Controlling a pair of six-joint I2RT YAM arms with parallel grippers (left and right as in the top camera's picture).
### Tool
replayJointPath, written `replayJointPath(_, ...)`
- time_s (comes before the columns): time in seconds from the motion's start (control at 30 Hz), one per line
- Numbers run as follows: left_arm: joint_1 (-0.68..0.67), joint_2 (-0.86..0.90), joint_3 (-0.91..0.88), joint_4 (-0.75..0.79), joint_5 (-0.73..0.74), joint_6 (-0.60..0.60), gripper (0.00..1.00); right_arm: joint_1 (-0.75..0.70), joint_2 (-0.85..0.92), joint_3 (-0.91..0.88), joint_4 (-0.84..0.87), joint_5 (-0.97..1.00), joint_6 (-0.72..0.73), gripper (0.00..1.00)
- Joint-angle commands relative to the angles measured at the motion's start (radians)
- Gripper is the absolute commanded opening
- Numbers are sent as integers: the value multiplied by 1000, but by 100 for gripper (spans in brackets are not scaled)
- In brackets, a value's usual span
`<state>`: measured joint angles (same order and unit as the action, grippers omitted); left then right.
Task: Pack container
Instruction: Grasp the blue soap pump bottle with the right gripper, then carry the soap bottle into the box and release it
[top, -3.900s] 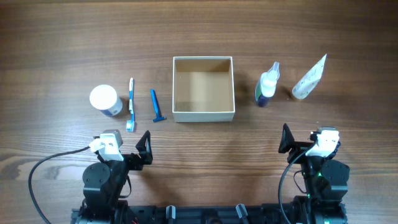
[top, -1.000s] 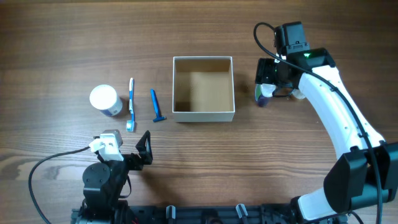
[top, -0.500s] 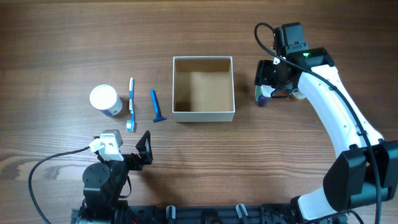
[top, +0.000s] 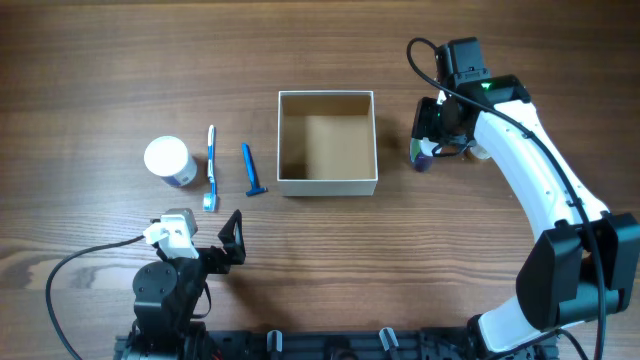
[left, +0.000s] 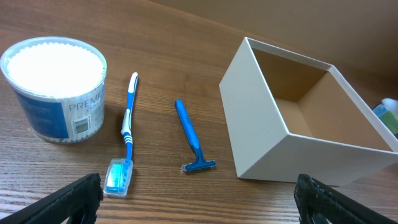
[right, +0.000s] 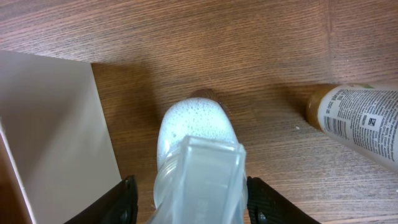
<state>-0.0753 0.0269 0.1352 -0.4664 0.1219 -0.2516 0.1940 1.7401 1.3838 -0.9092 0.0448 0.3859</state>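
The container (top: 327, 184), a square white box with a tan inside, stands open and empty at mid table; it also shows in the left wrist view (left: 261, 124) and the right wrist view (right: 50, 124). My right gripper (top: 437, 125) is open and straddles an upright clear spray bottle (right: 199, 149) just right of the container, its fingers (right: 189, 202) on either side, with a small gap on the left side. The bottle's base shows from overhead (top: 424, 155). My left gripper (top: 232, 240) is open and empty near the front edge, and its fingers (left: 199, 199) frame the wrist view.
Left of the container lie a blue razor (top: 250, 170), a blue toothbrush (top: 211, 165) and a round white-lidded jar (top: 167, 158). A tube with a tan cap (right: 360, 124) lies right of the bottle, mostly hidden under my right arm from overhead.
The right arm left its parked spot at the front right and reached over the spray bottle. In the last second it shifted only slightly. The left arm stayed still.
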Motion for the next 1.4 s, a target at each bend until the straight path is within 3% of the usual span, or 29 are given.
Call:
replayJointPath(0.0,8,-7,-1,3,9,12,100,6,16,15,3,-9,10,55)
replayJointPath(0.2,8,-7,-1,3,9,12,100,6,43,15,-1,14,10,54)
replayJointPath(0.33,8,-7,-1,2,9,12,100,6,46,15,8,49,9,42)
replayJointPath(0.77,8,-7,-1,3,9,12,100,25,-90,47,-23,71,-63,28)
replayJointPath(1.03,8,-7,-1,3,9,12,100,197,-296,215,-36,71,-151,15)
replayJointPath(1.07,8,-7,-1,3,9,12,100,294,-314,270,-30,108,-158,15)
replayJointPath(1.37,8,-7,-1,3,9,12,100,412,-154,277,27,115,-62,12)
